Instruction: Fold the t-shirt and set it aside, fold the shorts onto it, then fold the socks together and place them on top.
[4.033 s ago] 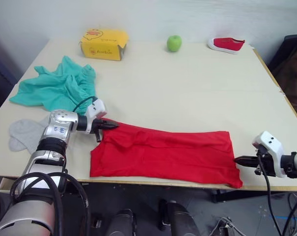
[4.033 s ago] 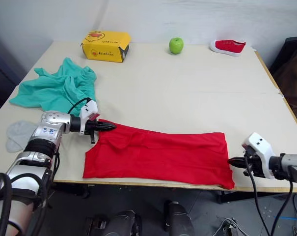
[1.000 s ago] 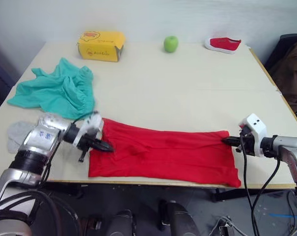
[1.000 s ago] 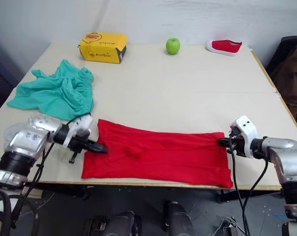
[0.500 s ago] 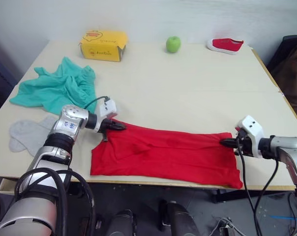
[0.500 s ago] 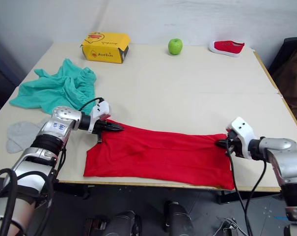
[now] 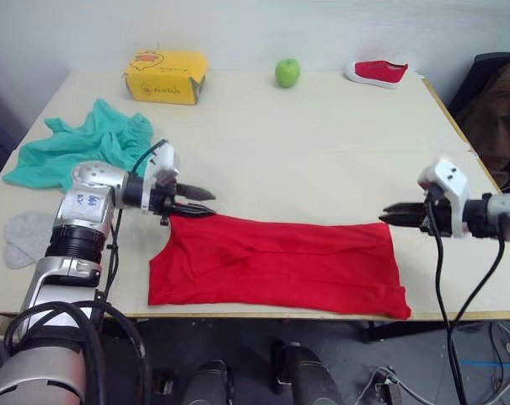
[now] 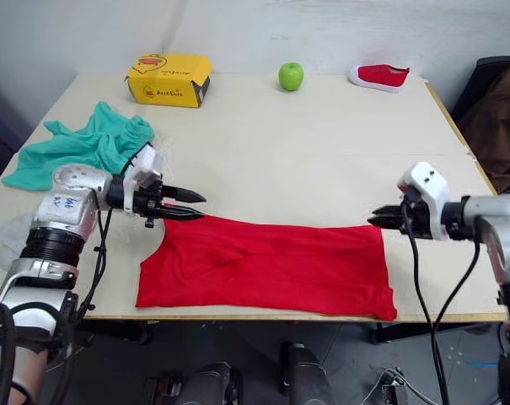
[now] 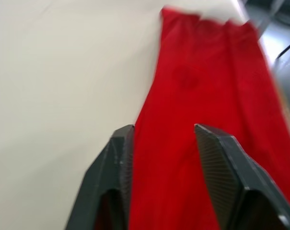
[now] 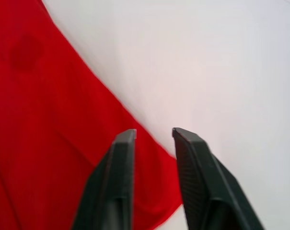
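T-shirt [image 7: 276, 261], plain bright red, no pattern visible on the folded surface; shorts [image 7: 73, 150], plain teal-green; socks [image 7: 20, 239], plain light grey; table [image 7: 322, 143], pale cream top, unpatterned; box [image 7: 164, 76], yellow with a red-orange cartoon print on the lid and dark lettering on the front face; apple [image 7: 287, 72], solid green; shoe [image 7: 376, 72], red upper over a white sole; left gripper [image 7: 202, 202], black fingers on a white and silver wrist housing; right gripper [image 7: 391, 212], black fingers, white housing; wall [image 7: 322, 25] behind the table, off-white
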Available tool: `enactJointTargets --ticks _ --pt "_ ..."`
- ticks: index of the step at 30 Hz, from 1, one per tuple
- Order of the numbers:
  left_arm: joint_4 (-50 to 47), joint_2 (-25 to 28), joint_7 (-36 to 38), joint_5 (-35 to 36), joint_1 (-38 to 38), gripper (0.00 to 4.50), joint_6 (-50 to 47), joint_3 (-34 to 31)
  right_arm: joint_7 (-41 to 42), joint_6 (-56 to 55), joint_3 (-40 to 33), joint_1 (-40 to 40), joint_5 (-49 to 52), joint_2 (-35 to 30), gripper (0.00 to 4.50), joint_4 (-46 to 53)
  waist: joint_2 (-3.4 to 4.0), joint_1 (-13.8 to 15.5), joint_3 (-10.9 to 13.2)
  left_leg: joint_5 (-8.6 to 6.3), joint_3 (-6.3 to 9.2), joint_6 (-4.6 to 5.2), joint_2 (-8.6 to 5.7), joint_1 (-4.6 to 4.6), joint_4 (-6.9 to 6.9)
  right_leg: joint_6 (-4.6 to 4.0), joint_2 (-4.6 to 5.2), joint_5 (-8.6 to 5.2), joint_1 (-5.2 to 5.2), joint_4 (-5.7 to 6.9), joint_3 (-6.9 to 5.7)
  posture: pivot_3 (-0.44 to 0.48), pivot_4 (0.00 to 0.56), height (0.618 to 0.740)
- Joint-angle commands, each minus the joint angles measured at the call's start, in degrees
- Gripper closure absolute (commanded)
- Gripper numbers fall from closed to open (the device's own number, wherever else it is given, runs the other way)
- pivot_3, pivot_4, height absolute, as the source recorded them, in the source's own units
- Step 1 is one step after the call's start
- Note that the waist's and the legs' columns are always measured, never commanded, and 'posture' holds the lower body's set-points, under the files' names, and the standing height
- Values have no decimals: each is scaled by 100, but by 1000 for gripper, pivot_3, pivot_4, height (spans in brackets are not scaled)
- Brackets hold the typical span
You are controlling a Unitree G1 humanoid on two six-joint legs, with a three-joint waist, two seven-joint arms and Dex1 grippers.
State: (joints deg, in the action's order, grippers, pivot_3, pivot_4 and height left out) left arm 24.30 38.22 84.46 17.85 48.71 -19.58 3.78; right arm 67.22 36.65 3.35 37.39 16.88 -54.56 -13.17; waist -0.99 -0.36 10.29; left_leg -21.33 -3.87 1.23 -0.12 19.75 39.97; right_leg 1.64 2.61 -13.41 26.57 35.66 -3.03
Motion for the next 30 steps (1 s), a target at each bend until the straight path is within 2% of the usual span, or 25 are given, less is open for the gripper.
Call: enactJointTargets --ticks 1,4,5,6,7,13,17,26,30 --pt "-1132 52 -88 517 -309 1118 -643 -192 162 -185 558 569 -485 285 1883 -680 1 11 1 0 -1 0 0 1 0 0 0 0 1 0 1 0 150 740" --pt "-1671 -16 -315 651 -518 186 -811 -223 443 -183 934 967 -702 509 871 -1092 4 34 3 1 0 2 -1 6 2 0 1 0 2 2 2 0 150 740" --pt "-1796 -13 -354 659 -575 0 -813 -211 582 -157 1025 1051 -723 558 527 -1123 5 39 4 2 4 3 -1 10 3 0 2 0 3 1 0 0 150 740" --pt "-1909 -4 -384 678 -622 0 -827 -200 719 -99 1113 1128 -733 595 180 -1145 6 44 4 2 7 4 -1 14 4 0 2 0 5 1 -2 0 150 740" --pt "-2015 1 -426 701 -658 0 -853 -197 835 -91 1187 1189 -754 635 49 -1161 6 41 4 2 9 4 -1 17 5 0 3 0 6 0 -3 0 150 740" --pt "-2375 -5 -684 756 -764 0 -901 -203 1165 -235 1535 1303 -1050 741 49 -1336 7 32 4 2 12 4 -1 25 7 2 3 2 8 -5 -6 0 150 740" --pt "-2323 -29 -871 666 -799 0 -711 -191 1220 -460 1671 1267 -1265 803 1232 -1452 9 25 6 2 12 4 -1 25 8 2 3 2 8 -4 -6 0 150 740" --pt "-2234 -56 -1022 664 -779 0 -527 -132 1368 -845 1698 1431 -1612 974 4369 -1668 9 10 5 3 11 2 -1 22 8 2 3 2 8 -3 -7 0 150 740" --pt "-2199 -74 -1076 689 -783 0 -482 -180 1383 -1196 1756 2022 -1859 1318 4472 -2495 11 -8 6 3 9 1 -1 21 10 2 3 2 8 0 -7 0 150 740"
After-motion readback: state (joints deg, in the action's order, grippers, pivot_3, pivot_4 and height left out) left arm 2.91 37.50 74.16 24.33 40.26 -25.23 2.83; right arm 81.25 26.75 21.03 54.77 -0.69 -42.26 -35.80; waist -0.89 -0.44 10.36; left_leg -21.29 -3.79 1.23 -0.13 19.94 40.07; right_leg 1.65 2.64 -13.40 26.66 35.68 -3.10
